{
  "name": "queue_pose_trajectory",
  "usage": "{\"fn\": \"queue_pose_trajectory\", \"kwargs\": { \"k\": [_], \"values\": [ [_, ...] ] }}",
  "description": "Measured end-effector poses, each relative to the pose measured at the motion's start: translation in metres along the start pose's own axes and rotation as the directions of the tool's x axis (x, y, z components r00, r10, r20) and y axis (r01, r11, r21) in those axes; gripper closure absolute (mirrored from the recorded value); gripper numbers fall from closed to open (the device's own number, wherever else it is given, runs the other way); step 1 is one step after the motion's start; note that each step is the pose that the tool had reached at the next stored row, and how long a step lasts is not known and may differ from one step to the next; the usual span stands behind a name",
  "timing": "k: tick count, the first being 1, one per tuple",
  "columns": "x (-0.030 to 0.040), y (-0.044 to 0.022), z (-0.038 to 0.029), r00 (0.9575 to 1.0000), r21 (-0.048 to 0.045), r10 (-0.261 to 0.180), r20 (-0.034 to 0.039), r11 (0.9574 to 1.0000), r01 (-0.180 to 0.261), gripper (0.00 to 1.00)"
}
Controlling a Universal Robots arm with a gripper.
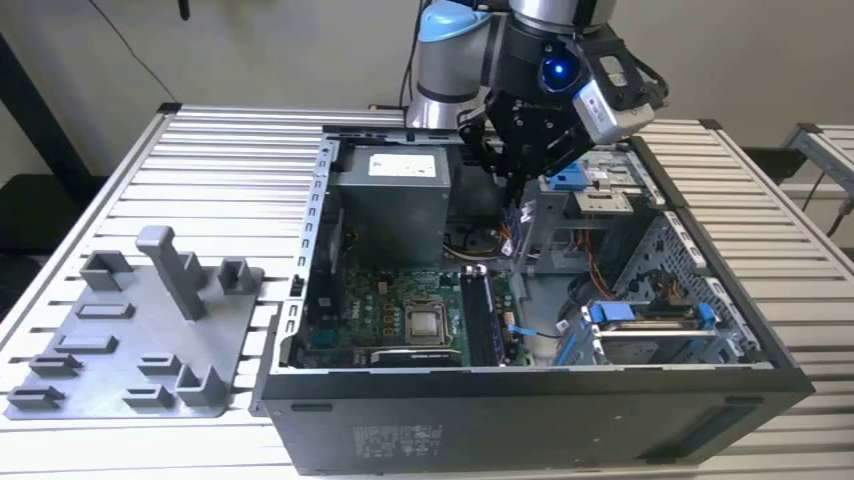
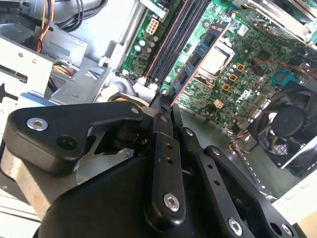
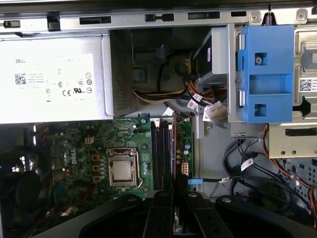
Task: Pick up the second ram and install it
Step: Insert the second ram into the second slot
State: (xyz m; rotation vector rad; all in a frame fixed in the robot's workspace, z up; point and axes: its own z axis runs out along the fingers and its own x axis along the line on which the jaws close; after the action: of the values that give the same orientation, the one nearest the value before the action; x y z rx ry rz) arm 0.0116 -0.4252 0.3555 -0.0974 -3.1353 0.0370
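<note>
Hanging over the open computer case (image 1: pixel 534 410), the gripper (image 1: pixel 514 180) has its jaws clenched on the second ram (image 2: pixel 199 54), a slim dark strip with small chips along one face and an orange lower edge. In the second wrist view the strip runs out from the black fingertips (image 2: pixel 161 119) and is held clear of the green motherboard (image 2: pixel 257 59) on the case's floor, touching nothing there. In the first wrist view it appears edge-on, as a thin line just beside the long black memory slots (image 3: pixel 159 148) inside the case.

Also inside the case are the processor socket (image 3: pixel 122 171), a round black fan (image 2: pixel 292 124), a silver power supply (image 3: pixel 49 79) and a blue drive bracket (image 3: pixel 267 74), with bundles of coloured wires between the last two.

The case lies on its side with its panel off, resting on a slatted desk (image 1: pixel 200 170). Just beside the case, on the exterior view's left, a grey tray (image 1: pixel 234 335) with upright blocks sits on the same desk.
</note>
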Motion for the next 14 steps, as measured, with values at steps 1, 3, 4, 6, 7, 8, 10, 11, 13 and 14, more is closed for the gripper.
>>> {"fn": "queue_pose_trajectory", "kwargs": {
  "k": [1, 3, 4, 6, 7, 8, 10, 11, 13, 14],
  "values": [
    [0.0000, 0.0000, 0.0000, 1.0000, 0.0002, 0.000, 0.0000, 1.0000, 0.000, 0.86],
    [0.0000, 0.0000, 0.0001, 1.0000, 0.0005, 0.000, 0.0001, 1.0000, 0.000, 0.86],
    [0.0000, 0.0000, 0.0002, 1.0000, 0.0006, 0.000, 0.0001, 1.0000, 0.000, 0.86],
    [0.0000, 0.0001, 0.0011, 1.0000, 0.0005, 0.000, 0.0001, 1.0000, 0.000, 0.86],
    [0.0000, 0.0000, 0.0018, 1.0000, 0.0006, 0.000, 0.0001, 1.0000, 0.000, 0.86],
    [0.0000, 0.0001, 0.0027, 1.0000, 0.0005, 0.000, 0.0001, 1.0000, 0.000, 0.86],
    [0.0000, 0.0001, 0.0047, 1.0000, 0.0007, 0.000, 0.0001, 1.0000, 0.000, 0.86],
    [0.0000, 0.0002, 0.0059, 1.0000, 0.0007, 0.000, 0.0001, 1.0000, 0.000, 0.86],
    [0.0000, 0.0001, 0.0085, 1.0000, 0.0007, 0.000, 0.0001, 1.0000, 0.000, 0.86],
    [0.0000, 0.0001, 0.0098, 1.0000, 0.0005, 0.000, 0.0001, 1.0000, 0.000, 0.86]
  ]
}}
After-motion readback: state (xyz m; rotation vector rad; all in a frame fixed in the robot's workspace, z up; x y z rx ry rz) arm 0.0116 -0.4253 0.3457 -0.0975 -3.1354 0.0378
